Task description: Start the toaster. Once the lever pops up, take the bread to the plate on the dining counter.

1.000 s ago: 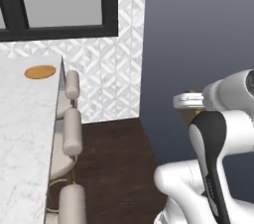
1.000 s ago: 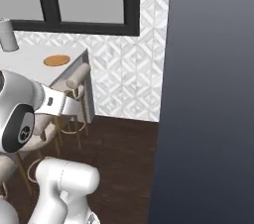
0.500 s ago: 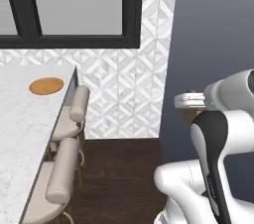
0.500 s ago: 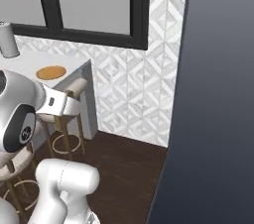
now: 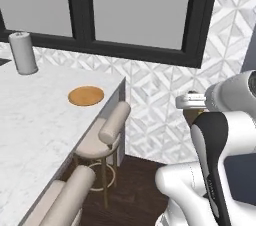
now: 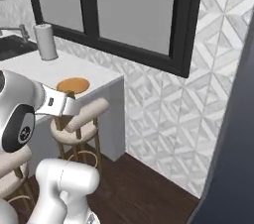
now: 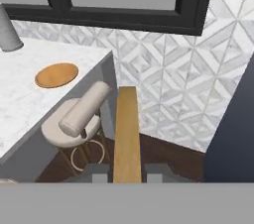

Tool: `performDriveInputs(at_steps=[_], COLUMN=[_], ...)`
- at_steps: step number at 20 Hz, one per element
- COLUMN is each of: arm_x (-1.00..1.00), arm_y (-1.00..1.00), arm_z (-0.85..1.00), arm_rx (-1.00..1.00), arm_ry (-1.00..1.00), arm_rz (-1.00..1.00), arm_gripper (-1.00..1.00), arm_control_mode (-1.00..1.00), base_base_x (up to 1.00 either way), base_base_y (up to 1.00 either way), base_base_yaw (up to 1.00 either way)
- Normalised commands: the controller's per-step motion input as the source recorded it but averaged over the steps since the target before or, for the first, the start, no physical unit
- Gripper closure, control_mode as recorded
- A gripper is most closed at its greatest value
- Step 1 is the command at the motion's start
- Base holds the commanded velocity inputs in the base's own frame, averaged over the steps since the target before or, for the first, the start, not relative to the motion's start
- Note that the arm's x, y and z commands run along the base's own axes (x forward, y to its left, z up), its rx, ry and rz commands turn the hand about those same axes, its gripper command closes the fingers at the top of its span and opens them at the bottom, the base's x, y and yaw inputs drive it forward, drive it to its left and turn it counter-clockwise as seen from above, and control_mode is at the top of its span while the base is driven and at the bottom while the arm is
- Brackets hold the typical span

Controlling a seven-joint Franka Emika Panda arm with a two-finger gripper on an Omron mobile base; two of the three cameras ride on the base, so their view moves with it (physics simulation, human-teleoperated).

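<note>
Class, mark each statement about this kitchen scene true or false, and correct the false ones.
1. The gripper holds the bread edge-on between its fingers. True.
2. The bread already lies on the plate. False: the plate is bare; the slice is in the gripper, above the floor beside the stool.
3. The plate sits on the dining counter near its corner. True.
4. A dark bowl stands next to the plate. False: a grey cylinder stands further back on the counter, apart from the plate.
5. The wall beside the counter is tiled. True.
</note>
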Motion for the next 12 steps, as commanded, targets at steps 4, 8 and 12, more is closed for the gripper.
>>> performDriveInputs(at_steps=[4, 8, 12], arm_x=[0.0, 0.0, 0.0], arm_y=[0.0, 0.0, 0.0], arm_z=[0.0, 0.0, 0.0], arm_rx=[0.0, 0.0, 0.0], arm_ry=[0.0, 0.0, 0.0], arm_rz=[0.0, 0.0, 0.0], arm_gripper=[1.0, 1.0, 1.0], arm_control_mode=[1.0, 1.0, 1.0], base_base_x=[1.0, 1.0, 1.0], base_base_y=[-0.44, -0.46, -0.44], base_base_yaw=[0.7, 0.7, 0.69])
